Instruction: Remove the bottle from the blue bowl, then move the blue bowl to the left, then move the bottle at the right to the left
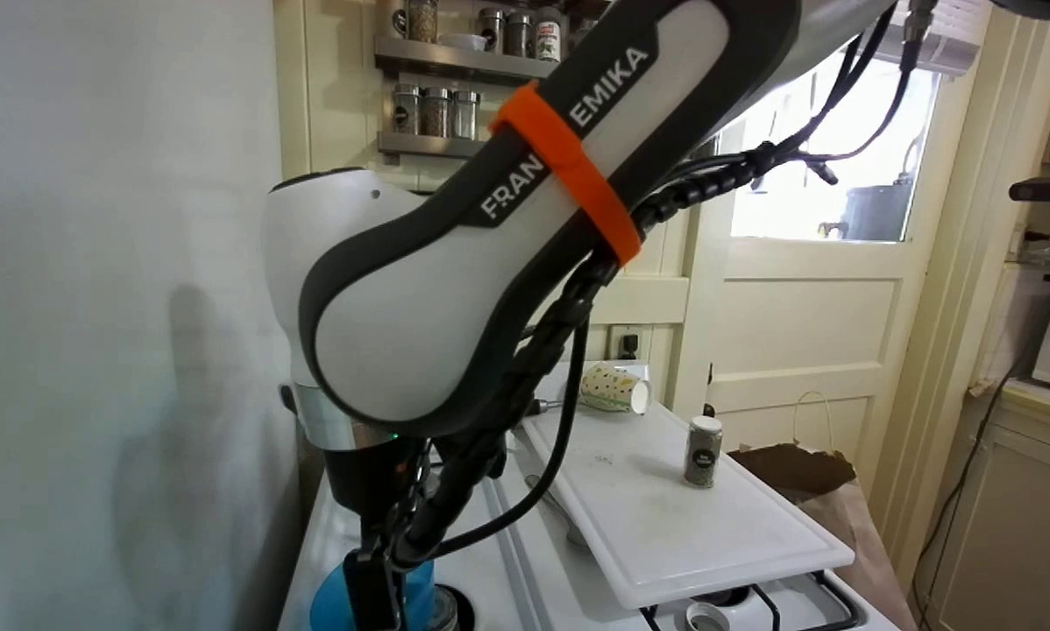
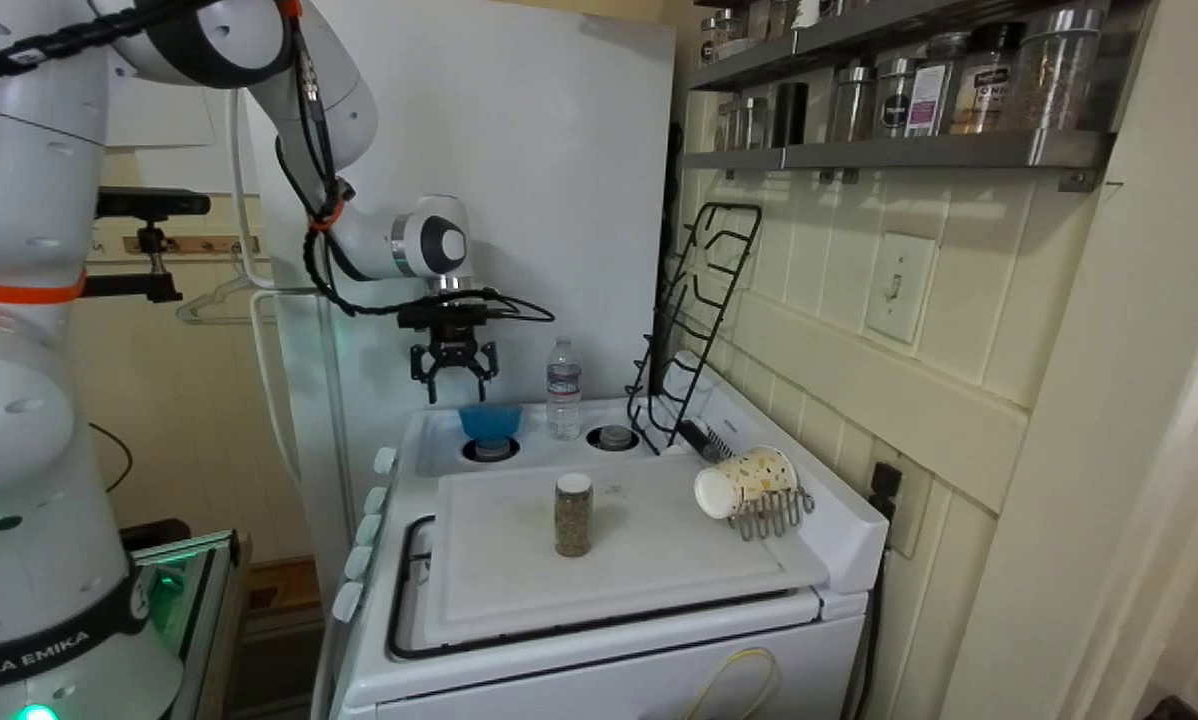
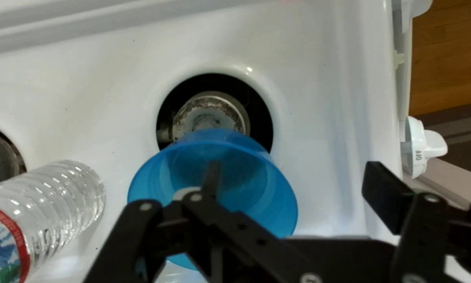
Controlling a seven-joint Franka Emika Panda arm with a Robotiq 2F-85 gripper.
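Observation:
The blue bowl [image 2: 491, 422] sits over a burner at the stove's far side. It also shows in the wrist view [image 3: 259, 188]; no bottle is seen in the visible part of its inside. The clear water bottle [image 2: 563, 390] stands upright beside it and appears in the wrist view [image 3: 58, 196]. My gripper [image 2: 457, 393] is open and empty above the bowl, offset to one side. In the wrist view [image 3: 298, 188] one finger overlaps the bowl's opening and the other lies past its rim. In an exterior view the bowl [image 1: 332, 600] is partly hidden by my gripper [image 1: 374, 596].
A spice jar with a white lid [image 2: 572, 515] stands on the white board [image 2: 499, 590]. A patterned paper cup [image 2: 744, 480] lies on the board's far edge. A black grate [image 2: 709, 320] leans on the wall behind. Stove knobs [image 3: 418, 147] line one edge.

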